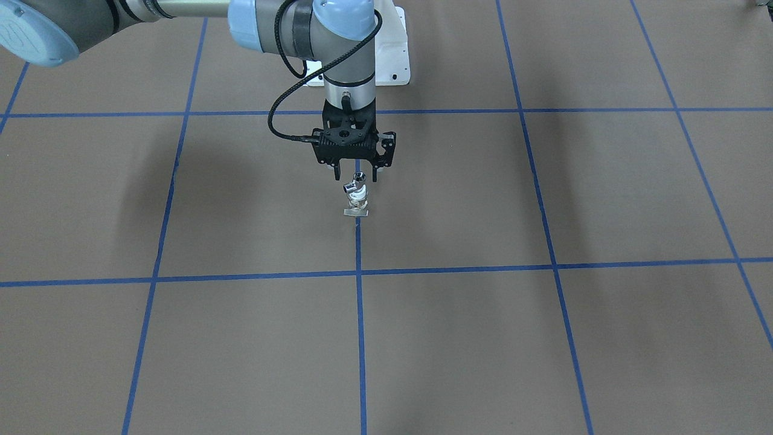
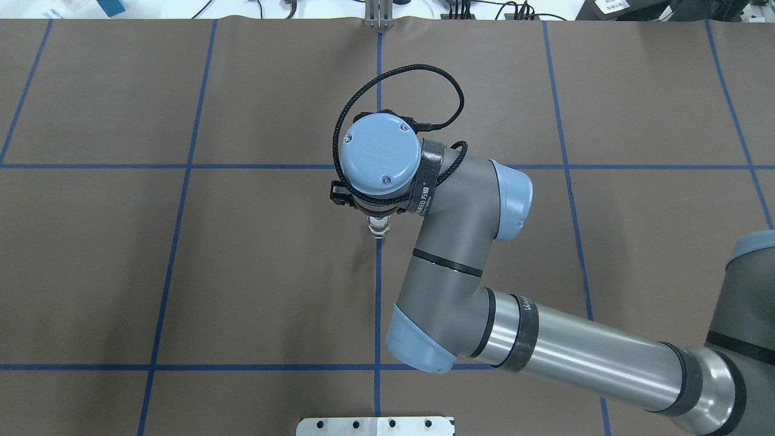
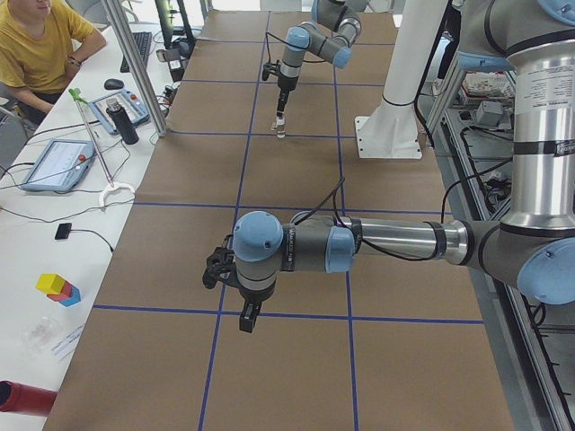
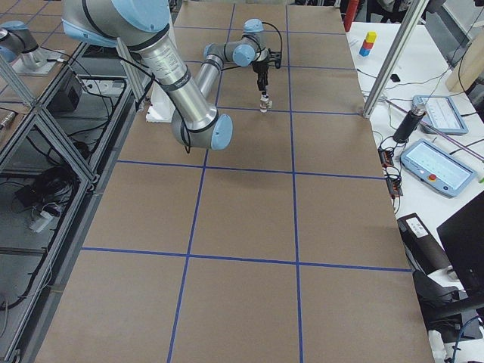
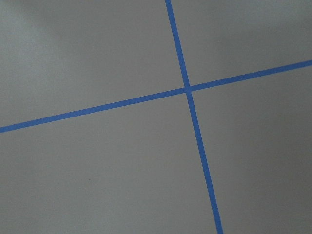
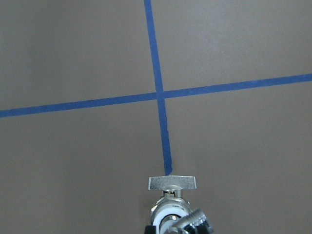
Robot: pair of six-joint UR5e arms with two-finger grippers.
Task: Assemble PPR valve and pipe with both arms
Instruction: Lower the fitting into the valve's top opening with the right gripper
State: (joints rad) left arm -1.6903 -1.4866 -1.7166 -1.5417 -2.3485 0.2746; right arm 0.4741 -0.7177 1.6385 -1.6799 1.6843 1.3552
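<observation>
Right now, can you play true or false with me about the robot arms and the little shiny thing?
1. The right gripper hangs right over the valve. True.
2. The valve lies flat on its side. False: it stands upright, on a blue tape line.
3. The table has red lines on it. False: the lines are blue.
4. The left gripper is far away from the valve. True.
</observation>
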